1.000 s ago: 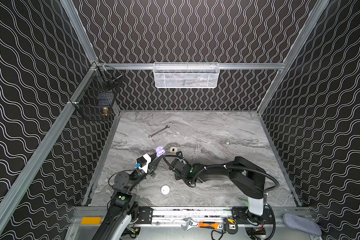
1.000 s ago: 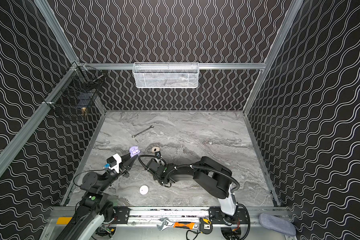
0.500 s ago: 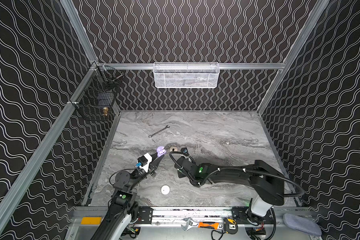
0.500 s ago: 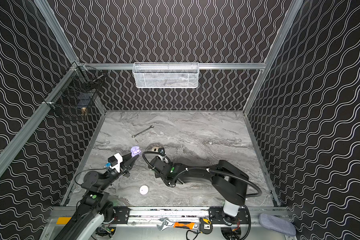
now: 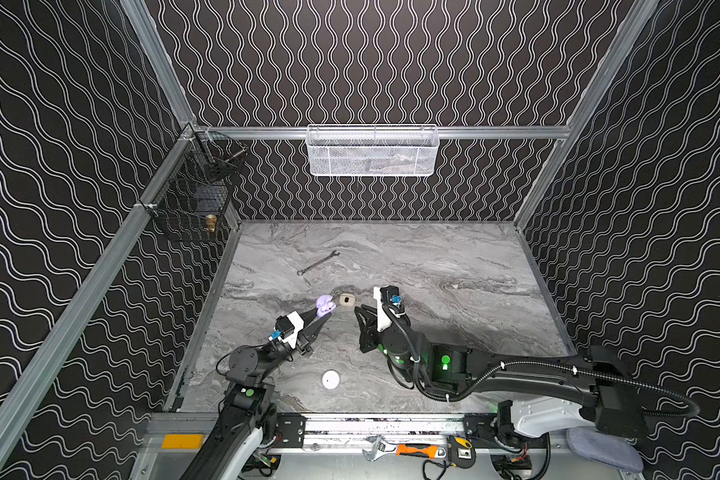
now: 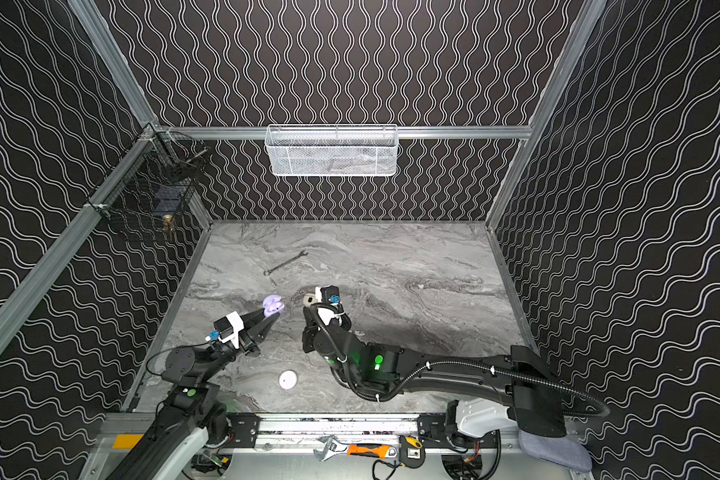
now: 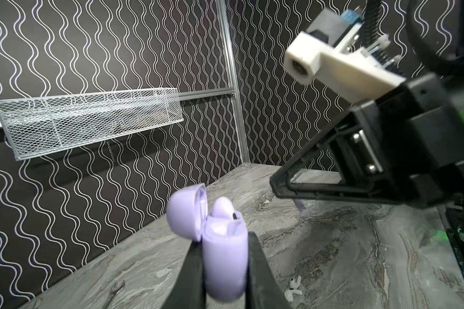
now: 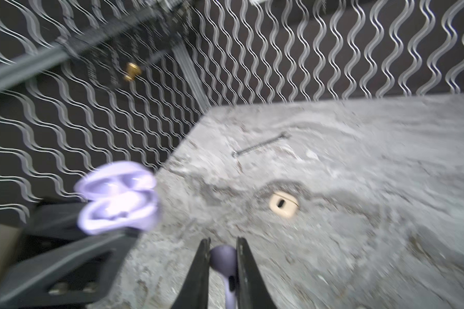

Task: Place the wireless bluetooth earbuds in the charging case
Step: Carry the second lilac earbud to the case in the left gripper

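My left gripper (image 5: 323,316) (image 6: 269,318) (image 7: 224,240) is shut on the lilac charging case (image 5: 325,305) (image 6: 273,305) (image 7: 224,256) and holds it upright above the table, lid open. One lilac earbud (image 7: 223,207) sits in the case. My right gripper (image 5: 358,311) (image 6: 307,311) (image 8: 223,243) is shut on a second lilac earbud (image 8: 223,259), head between the fingertips. It hovers just right of the case (image 8: 118,203), apart from it. Its stem (image 7: 300,205) hangs below the right fingers. A white earbud pair (image 7: 292,289) lies on the table.
A beige case (image 5: 347,300) (image 8: 283,204) lies on the marble table between the grippers, slightly farther back. A white round case (image 5: 330,379) (image 6: 287,379) lies near the front. A wrench (image 5: 317,263) lies farther back. Wire baskets (image 5: 371,151) hang on the walls.
My right arm has stretched out low across the front and its gripper has lifted and turned with the earbud beside the case. The left gripper and case have held still.
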You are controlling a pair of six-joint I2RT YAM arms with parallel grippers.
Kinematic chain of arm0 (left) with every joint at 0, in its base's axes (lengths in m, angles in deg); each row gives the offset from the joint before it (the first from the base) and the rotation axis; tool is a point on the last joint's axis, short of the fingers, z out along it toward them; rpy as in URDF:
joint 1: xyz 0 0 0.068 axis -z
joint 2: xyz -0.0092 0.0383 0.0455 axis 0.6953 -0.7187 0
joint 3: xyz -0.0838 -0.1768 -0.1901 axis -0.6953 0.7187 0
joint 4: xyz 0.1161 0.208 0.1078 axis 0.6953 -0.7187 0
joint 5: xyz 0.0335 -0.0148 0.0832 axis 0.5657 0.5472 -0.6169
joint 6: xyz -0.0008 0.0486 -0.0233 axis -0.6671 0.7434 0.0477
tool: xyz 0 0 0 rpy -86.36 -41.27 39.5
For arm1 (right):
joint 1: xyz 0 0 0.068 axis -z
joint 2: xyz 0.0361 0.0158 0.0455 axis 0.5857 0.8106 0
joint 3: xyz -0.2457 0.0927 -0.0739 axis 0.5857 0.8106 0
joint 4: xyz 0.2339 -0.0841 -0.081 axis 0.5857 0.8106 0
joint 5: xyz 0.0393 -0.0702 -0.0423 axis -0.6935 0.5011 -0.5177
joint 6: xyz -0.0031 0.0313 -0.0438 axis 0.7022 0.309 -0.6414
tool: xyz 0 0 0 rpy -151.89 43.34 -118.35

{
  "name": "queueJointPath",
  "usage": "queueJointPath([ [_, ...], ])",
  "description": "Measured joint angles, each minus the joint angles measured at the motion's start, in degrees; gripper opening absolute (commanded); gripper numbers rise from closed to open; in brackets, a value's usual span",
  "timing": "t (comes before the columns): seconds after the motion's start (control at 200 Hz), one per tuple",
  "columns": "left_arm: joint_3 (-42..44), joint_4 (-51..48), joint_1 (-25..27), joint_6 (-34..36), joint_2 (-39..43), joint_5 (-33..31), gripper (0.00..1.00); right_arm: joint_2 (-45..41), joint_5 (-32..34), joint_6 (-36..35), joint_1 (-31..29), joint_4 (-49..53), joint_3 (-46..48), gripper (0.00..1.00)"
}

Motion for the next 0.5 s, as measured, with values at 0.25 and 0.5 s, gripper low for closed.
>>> queueJointPath([
  [0.25,0.24,0.92,0.00,-0.20,0.61,0.57,0.00,3.15,0.37,-7.43,-2.75,-11.76,-2.84,0.15],
  [0.5,0.13,0.42,0.00,-1.40,1.36,-0.09,0.00,5.84,-1.66,-13.09,-3.26,-22.80,-2.25,0.17],
])
